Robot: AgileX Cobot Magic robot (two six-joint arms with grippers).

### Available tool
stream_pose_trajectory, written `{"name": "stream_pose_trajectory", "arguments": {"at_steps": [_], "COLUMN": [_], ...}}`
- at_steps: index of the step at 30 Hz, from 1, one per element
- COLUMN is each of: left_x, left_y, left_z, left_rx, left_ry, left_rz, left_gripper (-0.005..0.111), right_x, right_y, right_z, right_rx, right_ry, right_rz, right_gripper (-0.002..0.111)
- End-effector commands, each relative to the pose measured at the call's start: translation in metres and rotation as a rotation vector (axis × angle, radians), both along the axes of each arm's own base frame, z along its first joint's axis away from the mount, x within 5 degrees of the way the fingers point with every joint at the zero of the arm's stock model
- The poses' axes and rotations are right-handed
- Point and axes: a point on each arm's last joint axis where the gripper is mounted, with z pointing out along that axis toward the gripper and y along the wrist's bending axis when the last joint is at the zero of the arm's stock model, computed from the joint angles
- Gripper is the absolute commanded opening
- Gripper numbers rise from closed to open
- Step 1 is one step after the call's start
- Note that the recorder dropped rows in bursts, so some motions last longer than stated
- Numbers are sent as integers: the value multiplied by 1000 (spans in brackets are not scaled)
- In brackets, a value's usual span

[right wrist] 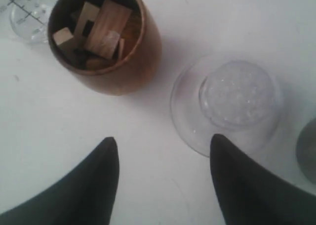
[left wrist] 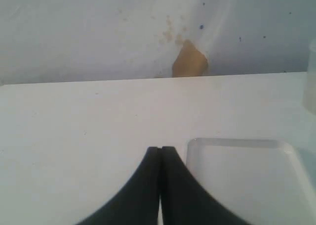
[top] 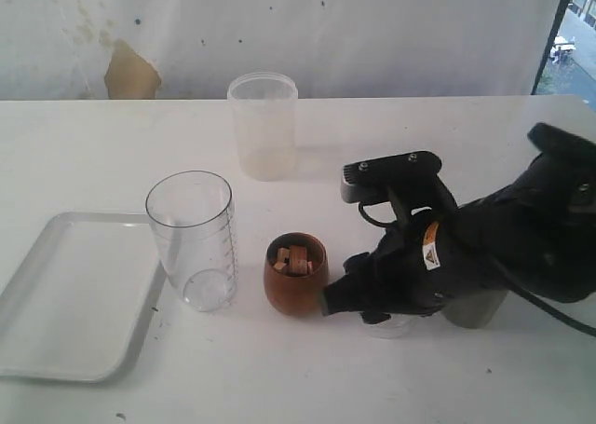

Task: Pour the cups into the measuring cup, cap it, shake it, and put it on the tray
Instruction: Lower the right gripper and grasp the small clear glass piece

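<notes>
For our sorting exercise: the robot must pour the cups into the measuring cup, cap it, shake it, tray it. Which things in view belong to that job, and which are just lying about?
Job: wooden cup, frosted tumbler, steel cup (mostly hidden), measuring cup, domed lid, tray.

Not part of it: brown wall patch, window.

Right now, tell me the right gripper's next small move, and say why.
Probably lower the right gripper until its open jaws straddle the clear domed lid. Nothing sits between the jaws now; the cup, holding wood pieces, stands off to one side, and the clear domed lid lies nearer the other finger.
</notes>
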Motion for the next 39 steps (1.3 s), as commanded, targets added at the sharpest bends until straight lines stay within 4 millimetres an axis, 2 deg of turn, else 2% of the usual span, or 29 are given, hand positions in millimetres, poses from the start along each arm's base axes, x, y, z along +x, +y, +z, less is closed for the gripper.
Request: {"name": "stream_pose_trajectory", "arguments": {"at_steps": [1, 7, 16, 23, 29, 37, 38, 39], "left_x": [0, 0, 0, 0, 0, 0, 0, 0], "left_y": [0, 0, 0, 0, 0, 0, 0, 0], "left_z": [0, 0, 0, 0, 0, 0, 0, 0], "left_rx": [-6, -6, -6, -6, -6, -6, -6, -6], "left_ry": [-7, -7, -7, -7, -7, -7, -7, -7], "left_rz": [-5, -5, -5, -5, -5, -5, -5, -5], "left_gripper": [0, 0, 0, 0, 0, 0, 0, 0], "right_x": [7, 15, 18, 23, 27, 32, 32, 33], "right_y": [-3, -10, -3, 1, -1, 6, 6, 6], "right_z": [-4, 2, 5, -16, -16, -35, -35, -35], "right_rx": [-44, -139, -62, -116, -150, -145, -145, -148], "right_ry": [-40, -107, -149, -107, -144, -118, -118, -121], "right_rz": [-37, -81, -61, -50, -52, -42, -40, -35], "right_gripper": [51, 51, 51, 51, 51, 51, 50, 44]}}
